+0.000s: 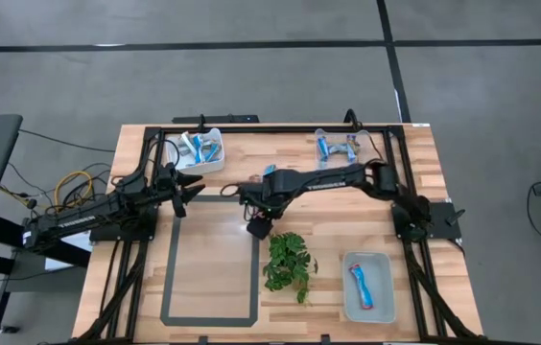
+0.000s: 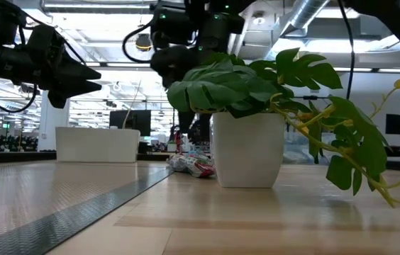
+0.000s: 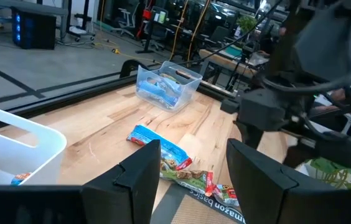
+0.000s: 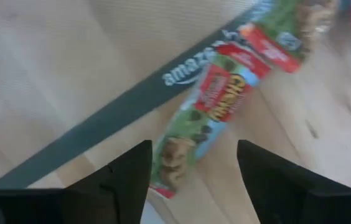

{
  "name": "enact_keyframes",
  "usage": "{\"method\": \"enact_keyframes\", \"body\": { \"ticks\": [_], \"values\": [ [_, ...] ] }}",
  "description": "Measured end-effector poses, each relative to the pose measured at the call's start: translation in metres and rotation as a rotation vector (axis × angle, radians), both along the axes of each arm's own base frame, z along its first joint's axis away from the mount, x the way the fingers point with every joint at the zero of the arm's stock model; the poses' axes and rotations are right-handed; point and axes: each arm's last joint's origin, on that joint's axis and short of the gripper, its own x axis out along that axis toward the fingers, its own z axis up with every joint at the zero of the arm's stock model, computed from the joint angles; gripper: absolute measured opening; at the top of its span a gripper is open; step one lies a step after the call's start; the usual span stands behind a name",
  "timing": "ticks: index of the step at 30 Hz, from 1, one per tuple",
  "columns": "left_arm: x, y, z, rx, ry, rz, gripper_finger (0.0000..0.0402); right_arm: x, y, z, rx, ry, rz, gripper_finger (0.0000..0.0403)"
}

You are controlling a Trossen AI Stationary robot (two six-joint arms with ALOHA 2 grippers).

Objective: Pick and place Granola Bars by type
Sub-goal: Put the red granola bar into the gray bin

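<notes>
Several granola bars lie in a small pile by the taped rectangle's far right corner (image 1: 254, 228), (image 2: 191, 164). In the right wrist view a red-and-green bar (image 4: 216, 102) lies flat across the grey tape. My right gripper (image 4: 194, 155), (image 1: 257, 222) hangs open right above it, pointing down, one finger on each side, not touching. In the left wrist view a blue-and-white bar (image 3: 160, 149) and a red-and-green bar (image 3: 201, 179) lie on the wood. My left gripper (image 3: 191, 163), (image 1: 192, 192) is open and hovers left of the pile, holding nothing.
A white bin (image 1: 203, 150) at the far left and a clear bin (image 1: 338, 149) at the far right hold blue bars. A clear tray (image 1: 367, 286) near the right edge holds a red-and-blue bar. A potted leafy plant (image 1: 290, 264) stands just beside the pile.
</notes>
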Motion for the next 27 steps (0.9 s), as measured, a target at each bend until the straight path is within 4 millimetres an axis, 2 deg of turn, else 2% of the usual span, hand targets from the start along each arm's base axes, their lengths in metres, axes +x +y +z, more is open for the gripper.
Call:
{"method": "enact_keyframes", "body": {
  "ticks": [6,16,20,24,27],
  "values": [
    [0.0,0.0,0.0,0.0,0.0,0.0,0.0176,0.012,0.003,-0.016,-0.005,0.017,0.013,0.025],
    [0.0,0.0,0.0,0.0,-0.001,0.0,0.0176,0.013,-0.004,-0.015,-0.062,0.007,0.007,0.0256],
    [0.0,0.0,0.0,0.0,0.0,-0.001,0.0176,0.014,-0.001,-0.031,-0.04,0.049,0.031,0.0256],
    [0.0,0.0,0.0,0.0,-0.001,0.0,0.0176,0.02,0.002,-0.037,-0.042,0.016,0.049,0.0256],
    [0.0,0.0,0.0,0.0,0.0,0.0,0.0176,0.017,0.002,-0.045,-0.039,0.058,0.066,0.0256]
  ]
}}
